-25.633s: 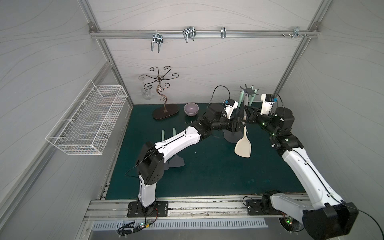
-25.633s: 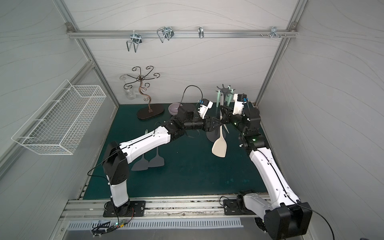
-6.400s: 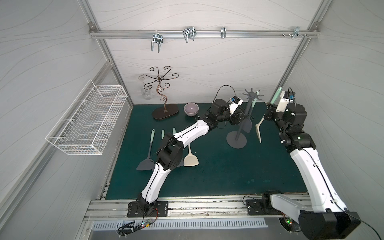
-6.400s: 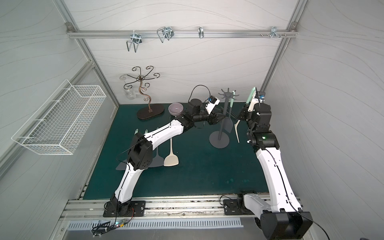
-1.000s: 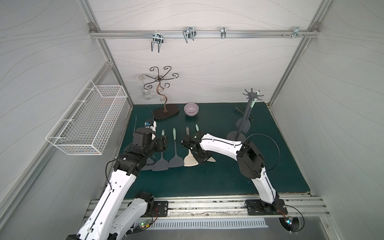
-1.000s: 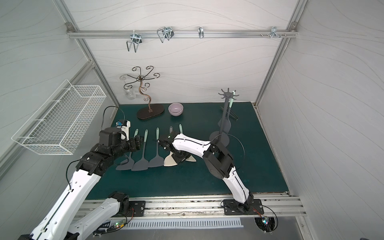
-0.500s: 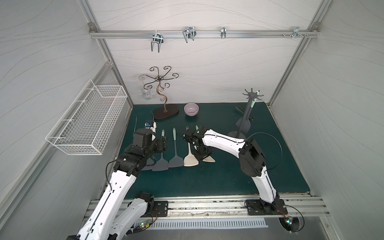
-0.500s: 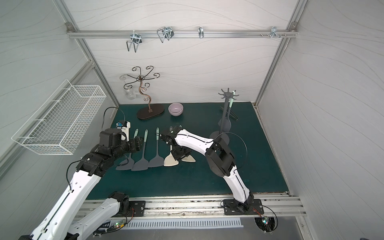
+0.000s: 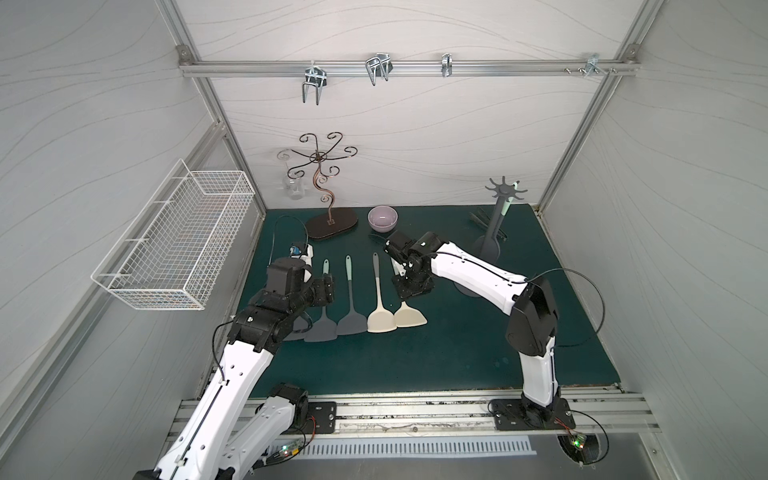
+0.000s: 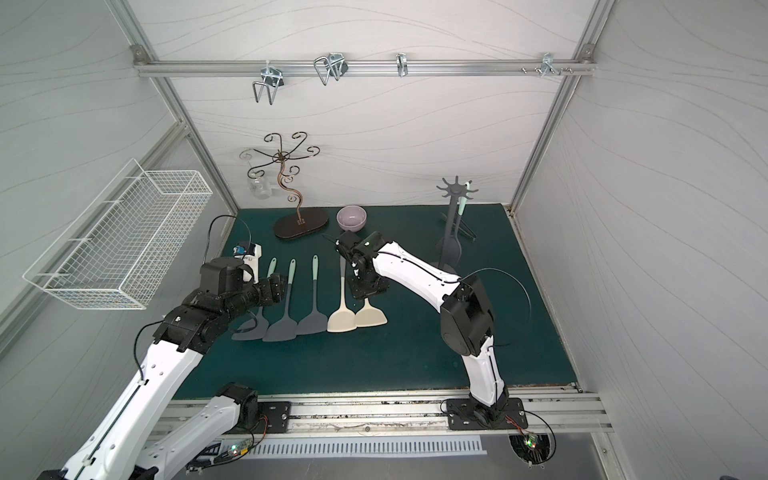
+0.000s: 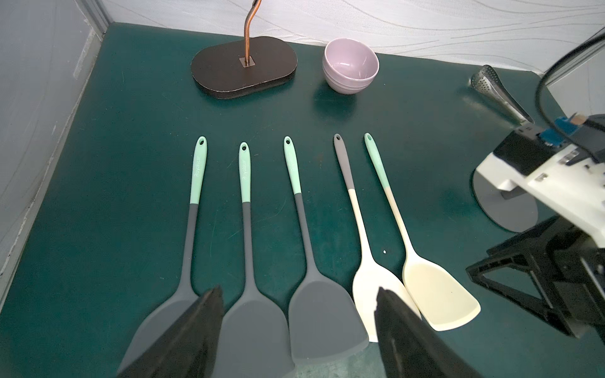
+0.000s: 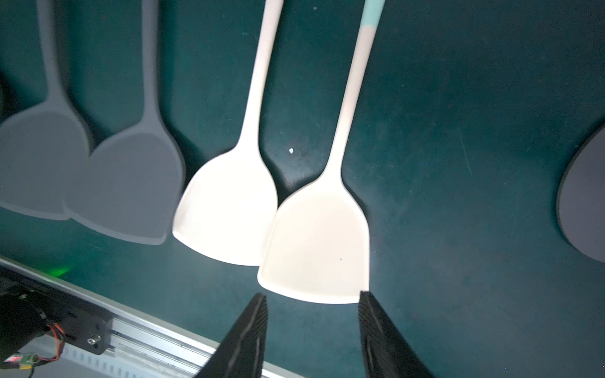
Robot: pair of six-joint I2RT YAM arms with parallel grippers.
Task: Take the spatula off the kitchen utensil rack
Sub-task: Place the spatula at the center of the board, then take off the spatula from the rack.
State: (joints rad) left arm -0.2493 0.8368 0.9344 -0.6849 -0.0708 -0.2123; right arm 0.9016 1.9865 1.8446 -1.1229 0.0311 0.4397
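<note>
The dark grey kitchen utensil rack [image 9: 503,190] stands at the back right; its round base [image 11: 501,209] shows in the left wrist view. One grey spatula with a mint handle [image 9: 508,206] hangs from its crown. Several spatulas lie side by side on the green mat, three grey and two cream. My right gripper [image 12: 312,301] is open and empty just above the rightmost cream spatula [image 12: 317,248]; in both top views it hovers over that spatula's handle [image 9: 411,286]. My left gripper [image 11: 298,294] is open and empty over the grey blades [image 11: 322,314].
A brown scrolled tree stand [image 9: 330,224] and a lilac bowl [image 9: 382,218] sit at the back of the mat. Metal tongs [image 11: 497,95] lie behind the rack. A white wire basket [image 9: 174,245] hangs on the left wall. Hooks [image 9: 313,83] hang from the overhead rail.
My right gripper's jaws have spread apart and it has lifted slightly off the rightmost cream spatula, which stays flat on the mat. The left arm has not moved.
</note>
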